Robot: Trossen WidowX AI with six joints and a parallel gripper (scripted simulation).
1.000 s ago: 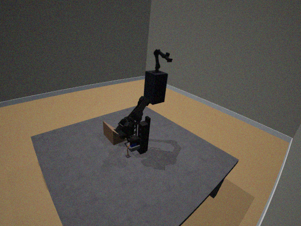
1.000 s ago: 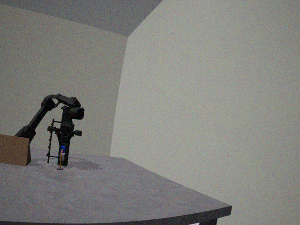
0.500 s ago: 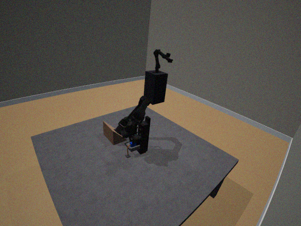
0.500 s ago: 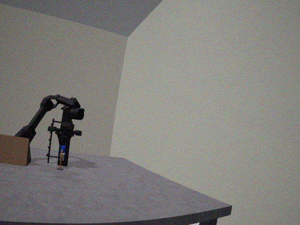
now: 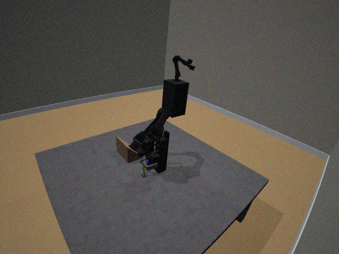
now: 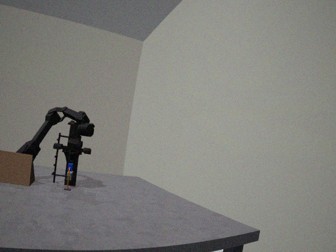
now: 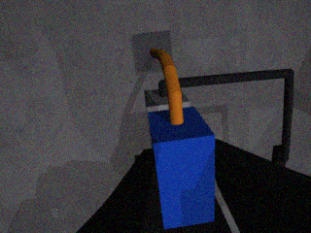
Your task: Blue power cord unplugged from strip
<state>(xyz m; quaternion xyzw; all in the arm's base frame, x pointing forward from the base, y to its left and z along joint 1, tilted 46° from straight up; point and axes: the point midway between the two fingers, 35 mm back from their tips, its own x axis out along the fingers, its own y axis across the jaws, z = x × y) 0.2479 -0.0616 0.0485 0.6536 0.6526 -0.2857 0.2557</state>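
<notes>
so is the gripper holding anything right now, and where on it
Apparently the blue plug: the gripper is closed on the two flat sides of its body, not on the orange cord.
</notes>
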